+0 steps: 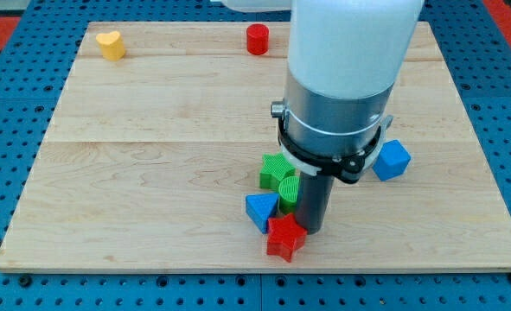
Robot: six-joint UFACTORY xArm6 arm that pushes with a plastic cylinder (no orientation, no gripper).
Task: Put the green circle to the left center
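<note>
Right now the green circle [287,192] is seen only in part, near the bottom centre of the surface [151,173], just below centre-right of the view. A ribbed green sliver is visible, w/ its right side hidden behind the dark rod. Touching it at upper left is another green block [273,169], ribbed on top, shape not clear. A blue triangle [261,210] is pressed in at the lower left, and a red star-like block [285,238] lies just below, near the bottom edge. My tip [313,230] is placed just right of the circle, apparently touching or nearly so, and just above-right of the red block; the exact contact pt is hidden. No fingers are fitted, so no open/closed state can be given: only a plain rod is carried.

Risk, as judged: the circle is boxed in by three neighbours. If a push is made straight toward the view's left, the blue triangle and the other green block are likely to be shoved along too, or the circle may be squeezed out at an angle and lost from the tip. The red block could be clipped and sent toward the bottom edge. Since much of the circle is hidden by the arm, alignment is hard to confirm.

Further out, a blue cube [391,160] sits at the view's right of the arm, well apart. A red cylinder [257,40] and a yellow heart-like block [111,44] are left near the top edge, far from the cluster.
</note>
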